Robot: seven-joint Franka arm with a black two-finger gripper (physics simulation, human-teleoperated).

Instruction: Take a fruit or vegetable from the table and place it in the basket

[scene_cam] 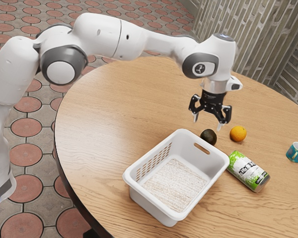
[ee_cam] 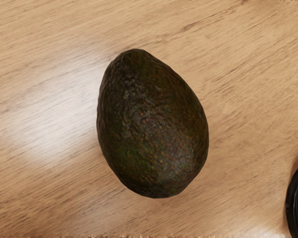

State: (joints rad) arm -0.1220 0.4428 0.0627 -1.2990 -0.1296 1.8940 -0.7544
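The egg-shaped, dark-skinned avocado [ee_cam: 153, 124] lay beside the white plastic basket [scene_cam: 150, 206], below the black metal fingers [scene_cam: 195, 117], which stood wide and empty.

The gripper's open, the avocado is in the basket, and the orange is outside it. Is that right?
Not quite: the avocado is on the table, just outside the basket, as the exterior view shows. The rest holds: the gripper is open and the orange is outside the basket.
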